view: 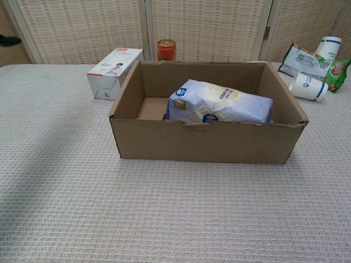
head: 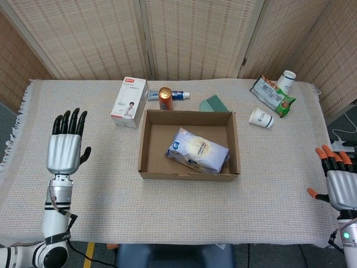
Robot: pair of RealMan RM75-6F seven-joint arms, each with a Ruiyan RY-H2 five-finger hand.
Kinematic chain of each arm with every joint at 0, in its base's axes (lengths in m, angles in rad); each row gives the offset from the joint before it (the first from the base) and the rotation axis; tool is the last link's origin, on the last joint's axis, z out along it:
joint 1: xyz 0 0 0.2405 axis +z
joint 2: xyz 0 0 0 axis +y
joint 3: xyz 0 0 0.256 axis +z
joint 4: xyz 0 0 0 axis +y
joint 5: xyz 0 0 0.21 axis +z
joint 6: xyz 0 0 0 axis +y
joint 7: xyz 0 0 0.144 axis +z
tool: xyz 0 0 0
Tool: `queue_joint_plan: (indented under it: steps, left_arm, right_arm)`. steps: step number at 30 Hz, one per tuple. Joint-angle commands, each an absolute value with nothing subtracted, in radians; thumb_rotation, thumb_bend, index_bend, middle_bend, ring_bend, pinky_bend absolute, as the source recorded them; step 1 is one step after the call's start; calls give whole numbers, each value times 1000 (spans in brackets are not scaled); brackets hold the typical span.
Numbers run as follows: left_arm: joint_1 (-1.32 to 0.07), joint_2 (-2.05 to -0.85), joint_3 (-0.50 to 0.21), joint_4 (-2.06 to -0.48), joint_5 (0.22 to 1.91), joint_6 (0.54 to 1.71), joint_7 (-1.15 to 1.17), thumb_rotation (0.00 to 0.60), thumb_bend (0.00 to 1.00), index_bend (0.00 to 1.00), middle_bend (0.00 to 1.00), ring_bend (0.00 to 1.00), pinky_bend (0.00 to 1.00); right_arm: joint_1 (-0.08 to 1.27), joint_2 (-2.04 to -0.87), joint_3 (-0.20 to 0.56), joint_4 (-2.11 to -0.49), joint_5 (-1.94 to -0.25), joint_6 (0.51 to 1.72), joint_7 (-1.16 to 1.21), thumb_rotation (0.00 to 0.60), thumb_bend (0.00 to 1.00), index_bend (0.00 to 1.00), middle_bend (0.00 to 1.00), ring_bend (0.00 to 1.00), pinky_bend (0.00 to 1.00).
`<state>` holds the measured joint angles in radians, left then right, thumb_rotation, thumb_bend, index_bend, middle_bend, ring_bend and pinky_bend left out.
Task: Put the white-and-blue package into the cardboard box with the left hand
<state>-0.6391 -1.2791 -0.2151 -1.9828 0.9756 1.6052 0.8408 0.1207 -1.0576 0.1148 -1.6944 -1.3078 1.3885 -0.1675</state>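
White-and-blue package (head: 197, 149) lengthwise in cardboard box (head: 149, 146)

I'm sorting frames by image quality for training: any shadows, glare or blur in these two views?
Head view: even, soft light, sharp throughout, no glare; only a faint shadow inside the cardboard box. Chest view: a broad diagonal shadow crosses the tablecloth at lower left; the package is crisp, without glare; a dark sliver at the left edge is too cropped to judge.

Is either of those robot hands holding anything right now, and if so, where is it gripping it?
Nothing is held. The left hand and right hand are both empty with fingers apart; the white-and-blue package lies free inside the cardboard box.
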Motion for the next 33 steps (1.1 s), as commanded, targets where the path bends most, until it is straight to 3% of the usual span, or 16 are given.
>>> queue_joint_plan:
  steps: [1,6,14,23,33]
  left_arm:
    - [-577,-1241,-137,-1976,1032,1594,777,600,259,0,2,0,118]
    - [-506,-1237,-26,-1894,1133,1571,720,600,250,0,11,0,123]
    - [-436,-1239,25,-1707,1176,1491,554,600,240,0,3,0,84]
    - [-386,-1305,12,-1457,1248,1470,391,600,236,0,0,0,74]
    - [-383,-1327,-32,-1416,1275,1437,374,600,231,0,0,0,72]
  right_arm:
    - [119,-1059,112,-1697,-1314,1393,-175,600,5,46,0,0,0]
    - [120,-1061,107,-1700,-1315,1389,-181,600,2,45,0,0,0]
    - [117,-1058,103,-1706,-1330,1396,-176,600,3,45,0,0,0]
    - [112,-1057,98,-1715,-1340,1405,-181,600,2,46,0,0,0]
    - [110,-1057,97,-1714,-1339,1406,-183,600,1,46,0,0,0]
